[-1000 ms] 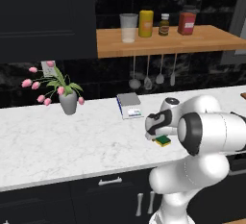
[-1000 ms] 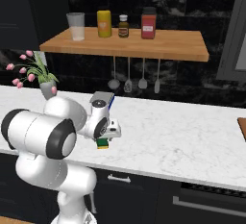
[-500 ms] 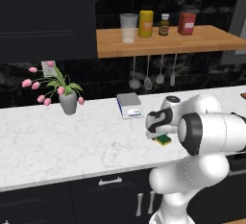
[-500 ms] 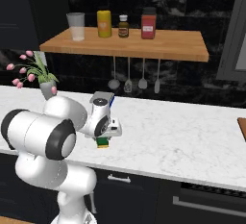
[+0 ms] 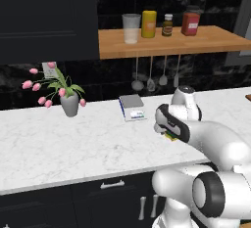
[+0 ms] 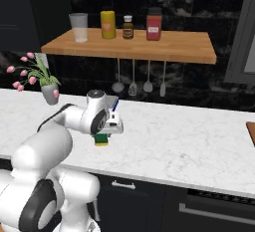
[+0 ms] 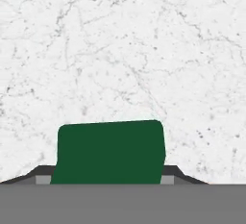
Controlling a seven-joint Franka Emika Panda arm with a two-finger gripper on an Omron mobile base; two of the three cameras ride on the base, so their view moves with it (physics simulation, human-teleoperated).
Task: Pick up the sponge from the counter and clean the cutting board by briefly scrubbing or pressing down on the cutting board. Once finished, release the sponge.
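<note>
Now clamped on the sponge (image 6: 102,139) with the gripper (image 6: 103,135), jaws narrowed to its sides, green face toward the hand camera. Held it low over the counter (image 6: 169,141), just in front of the kitchen scale (image 5: 132,107).

Landmark: kitchen scale (image 5: 132,107), on desk (image 5: 73,144) near rear wall. Sponge (image 6: 102,139) sits just in front of scale, toward desk front edge, btwn gripper (image 6: 103,135) jaws. Flower vase (image 5: 70,103) on desk, well left of scale. Wall shelf (image 5: 171,41) above and right of scale, w/ four containers in a row. Utensils (image 5: 154,78) hang under shelf, behind and right of scale.
</note>
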